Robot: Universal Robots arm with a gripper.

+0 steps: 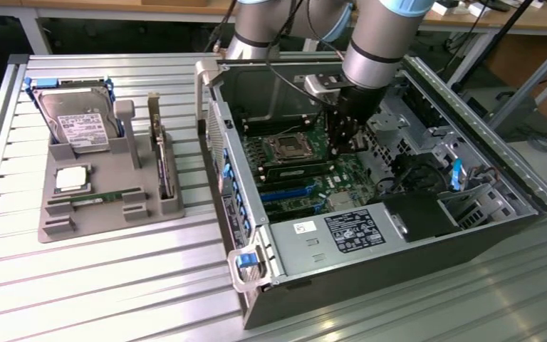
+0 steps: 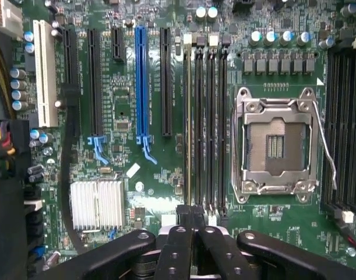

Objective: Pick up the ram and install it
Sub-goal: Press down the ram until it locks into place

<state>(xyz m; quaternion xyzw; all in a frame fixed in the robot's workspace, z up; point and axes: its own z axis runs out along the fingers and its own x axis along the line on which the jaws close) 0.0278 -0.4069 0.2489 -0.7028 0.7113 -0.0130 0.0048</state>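
Note:
The ram stands edge-on in the memory slot closest to the black and blue expansion slots, showing as a thin yellowish-green line along the slot. In the exterior view the ram is a long dark bar across the motherboard inside the open computer case. My gripper is shut, its black fingertips pressed together directly over one end of the ram. Whether they touch it I cannot tell. In the exterior view my gripper reaches straight down into the case beside the processor socket.
The open processor socket with its metal frame lies beside the memory slots. A silver heatsink sits near the expansion slots. On the exterior view's left, a grey tray holds a hard drive, a square chip, a bracketed card and a thin green strip.

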